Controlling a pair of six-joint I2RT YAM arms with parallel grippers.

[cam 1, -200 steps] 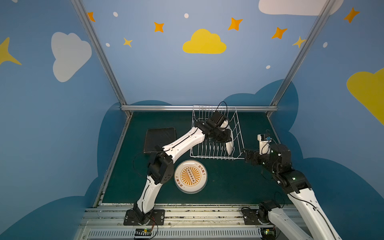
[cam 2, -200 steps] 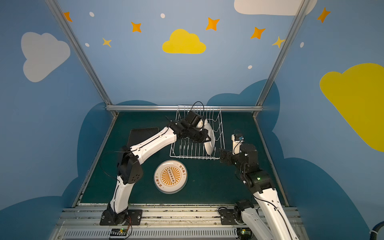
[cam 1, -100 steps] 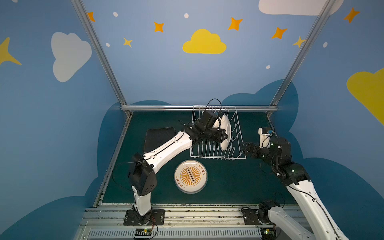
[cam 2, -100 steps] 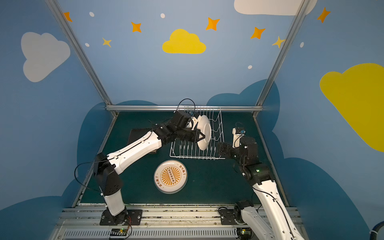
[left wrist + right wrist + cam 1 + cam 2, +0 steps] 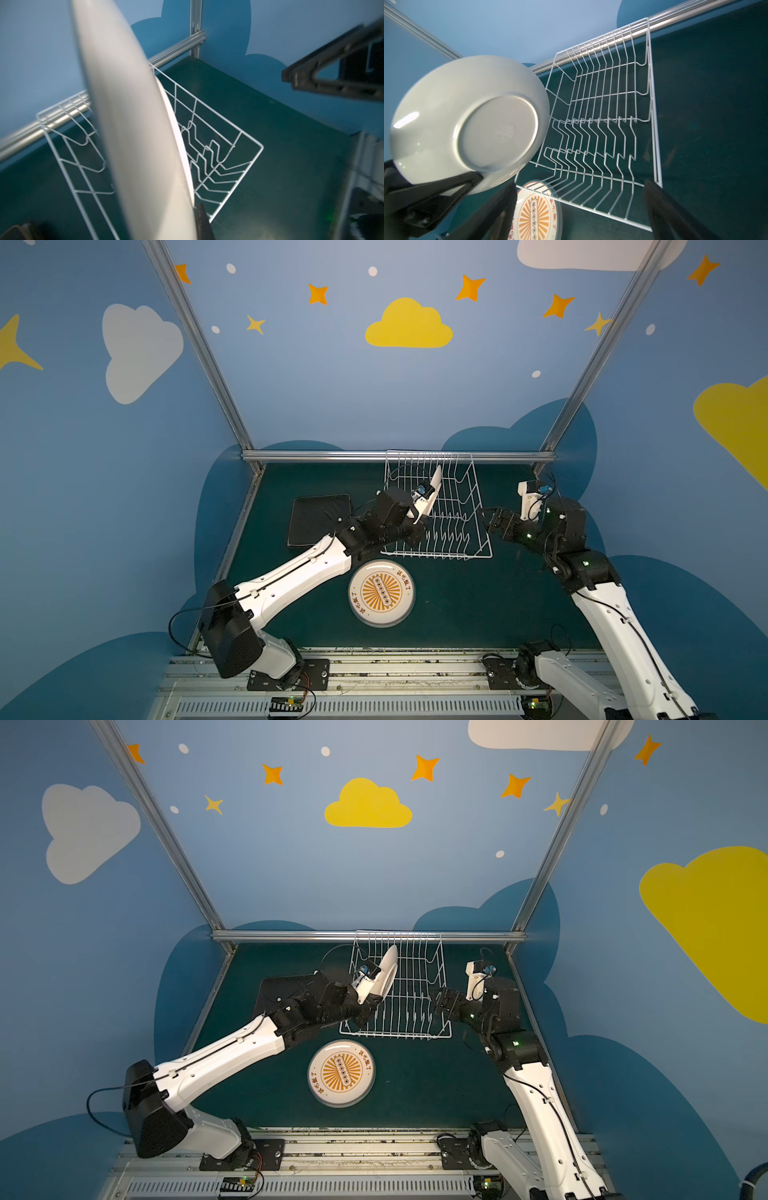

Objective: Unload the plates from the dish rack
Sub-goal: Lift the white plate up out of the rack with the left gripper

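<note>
My left fingers (image 5: 446, 187) were clenched on the rim of a white plate (image 5: 434, 489), held on edge over the rack (image 5: 453, 526), mid-frame. My right fingers (image 5: 664, 207) gaped beside it. Next, I judged: lay it flat near the printed plate (image 5: 381, 593), lower centre.

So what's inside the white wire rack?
The dish rack looks empty inside, just bare wire. The left fingers hold a white plate up over one side, hiding a bit of the rack behind it.
</note>
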